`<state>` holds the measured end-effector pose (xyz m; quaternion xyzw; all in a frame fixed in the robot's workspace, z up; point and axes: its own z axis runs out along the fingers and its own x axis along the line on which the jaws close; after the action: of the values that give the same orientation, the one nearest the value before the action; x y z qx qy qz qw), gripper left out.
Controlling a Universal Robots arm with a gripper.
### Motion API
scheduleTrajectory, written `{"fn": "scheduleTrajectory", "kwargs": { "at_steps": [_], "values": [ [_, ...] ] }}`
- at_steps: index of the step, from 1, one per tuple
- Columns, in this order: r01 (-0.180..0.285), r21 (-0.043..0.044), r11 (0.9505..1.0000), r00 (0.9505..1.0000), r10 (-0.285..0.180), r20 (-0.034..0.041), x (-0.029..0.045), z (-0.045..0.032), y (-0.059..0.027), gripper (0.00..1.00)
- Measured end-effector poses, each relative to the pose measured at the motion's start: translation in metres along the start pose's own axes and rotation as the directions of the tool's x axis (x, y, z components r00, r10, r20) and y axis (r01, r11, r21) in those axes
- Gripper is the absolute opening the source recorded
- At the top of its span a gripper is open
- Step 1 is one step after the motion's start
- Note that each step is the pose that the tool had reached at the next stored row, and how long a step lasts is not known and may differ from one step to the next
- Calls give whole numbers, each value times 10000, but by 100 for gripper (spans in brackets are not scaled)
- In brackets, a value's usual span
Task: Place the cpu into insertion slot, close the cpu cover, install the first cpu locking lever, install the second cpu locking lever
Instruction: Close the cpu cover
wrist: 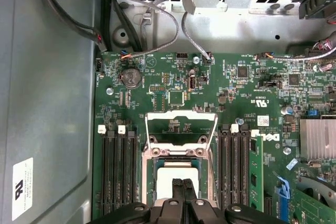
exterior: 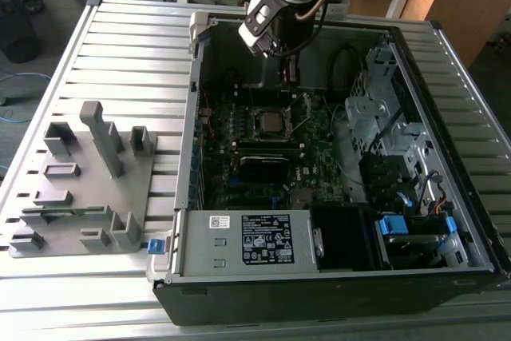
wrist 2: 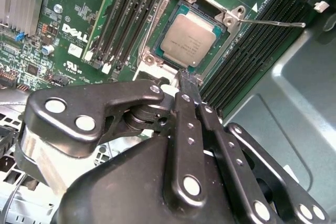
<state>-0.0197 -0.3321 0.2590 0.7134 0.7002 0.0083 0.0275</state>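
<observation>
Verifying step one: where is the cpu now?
In the second wrist view the cpu sits in its socket, between banks of memory slots, ahead of the gripper; toward the exterior view's left of the computer case.

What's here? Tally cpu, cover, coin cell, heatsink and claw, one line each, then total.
cpu: 1
cover: 1
coin cell: 1
heatsink: 1
claw: 1
Total: 5
</observation>
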Motion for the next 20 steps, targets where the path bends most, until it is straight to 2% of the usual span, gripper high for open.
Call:
{"fn": "scheduleTrajectory", "kwargs": {
  "at_steps": [7,13,16,20],
  "values": [
    [0,1,10000,10000,0,3,0,1,29,10],
    [0,1,10000,10000,0,2,2,12,176,10],
    [1,2,10000,10000,-1,3,4,20,297,10],
    [0,1,10000,10000,0,3,5,21,311,10]
  ]
}}
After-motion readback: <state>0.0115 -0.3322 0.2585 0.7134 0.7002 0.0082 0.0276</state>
